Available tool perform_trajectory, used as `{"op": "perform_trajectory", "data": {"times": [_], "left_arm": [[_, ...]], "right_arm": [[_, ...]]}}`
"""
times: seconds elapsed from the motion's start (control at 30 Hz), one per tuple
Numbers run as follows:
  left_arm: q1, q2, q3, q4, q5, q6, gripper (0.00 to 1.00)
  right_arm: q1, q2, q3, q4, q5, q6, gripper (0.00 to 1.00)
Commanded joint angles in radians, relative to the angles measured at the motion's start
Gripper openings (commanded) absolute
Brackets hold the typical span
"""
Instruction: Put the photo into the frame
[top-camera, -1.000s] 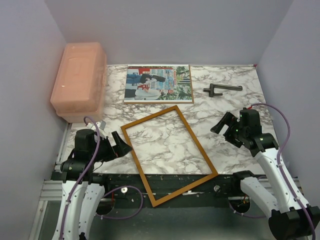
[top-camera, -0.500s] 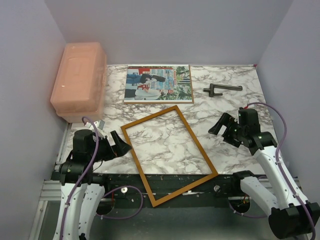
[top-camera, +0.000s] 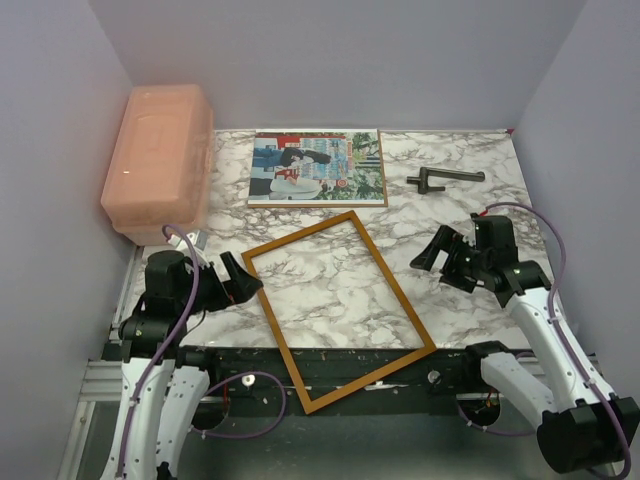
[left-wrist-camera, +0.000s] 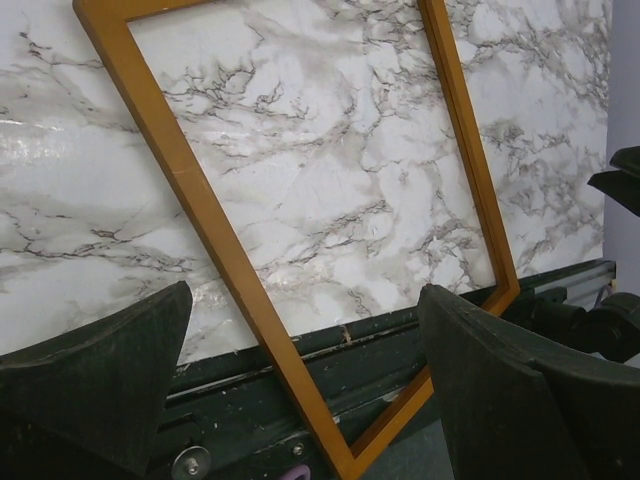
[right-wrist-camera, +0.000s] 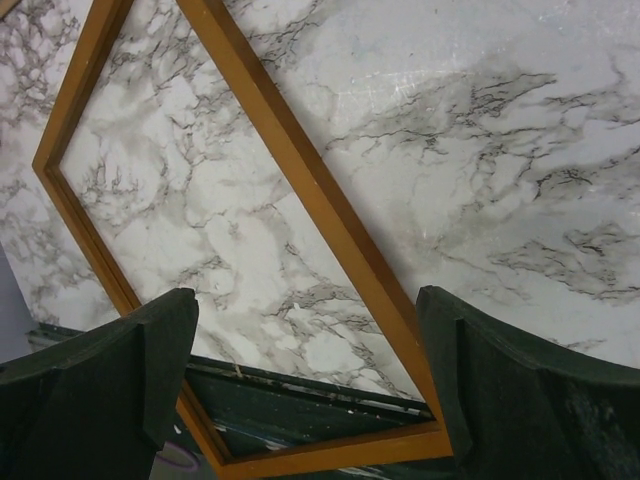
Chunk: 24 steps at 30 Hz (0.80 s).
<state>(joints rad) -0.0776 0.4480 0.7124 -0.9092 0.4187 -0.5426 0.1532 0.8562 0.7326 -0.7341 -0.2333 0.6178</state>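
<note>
The photo (top-camera: 313, 165) lies flat at the back middle of the marble table, on a brown backing board whose edge shows at its right. The orange-brown frame (top-camera: 386, 271) lies tilted in the middle, its near corner hanging over the table's front edge; it also shows in the left wrist view (left-wrist-camera: 215, 235) and the right wrist view (right-wrist-camera: 300, 170). My left gripper (top-camera: 240, 283) is open and empty just left of the frame's left corner. My right gripper (top-camera: 440, 257) is open and empty, right of the frame's right side.
A translucent pink lidded box (top-camera: 157, 160) stands at the back left. A dark metal handle piece (top-camera: 443, 178) lies at the back right. Grey walls close in on both sides. The black rail (top-camera: 340, 365) runs along the front edge.
My right gripper has moved a little left, toward the frame. My left gripper has shifted slightly up and back near the frame's left corner. The frame and photo have not moved.
</note>
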Motion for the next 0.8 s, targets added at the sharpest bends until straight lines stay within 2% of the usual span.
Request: {"op": "perform_trajectory", "data": {"times": [0.0, 0.2, 0.3, 0.43, 0.63, 0.77], "left_arm": [[0.006, 0.062, 0.016, 0.097, -0.017, 0.042, 0.98], [0.006, 0.174, -0.001, 0.23, 0.018, 0.044, 0.99], [0.005, 0.228, 0.008, 0.247, 0.038, 0.047, 0.98], [0.005, 0.272, 0.046, 0.177, 0.034, 0.055, 0.98], [0.006, 0.346, 0.148, -0.017, -0.09, 0.116, 0.99], [0.005, 0.323, 0.183, -0.057, -0.141, 0.134, 0.98]], "right_arm": [[-0.004, 0.038, -0.033, 0.058, -0.087, -0.026, 1.0], [-0.004, 0.084, -0.022, 0.063, -0.123, -0.055, 1.0], [-0.003, 0.086, 0.004, 0.056, -0.127, -0.063, 1.0], [-0.003, 0.101, 0.046, 0.058, -0.164, -0.077, 1.0], [0.012, 0.171, 0.122, 0.074, -0.194, -0.094, 1.0], [0.088, 0.233, 0.177, 0.09, -0.142, -0.071, 1.0]]}}
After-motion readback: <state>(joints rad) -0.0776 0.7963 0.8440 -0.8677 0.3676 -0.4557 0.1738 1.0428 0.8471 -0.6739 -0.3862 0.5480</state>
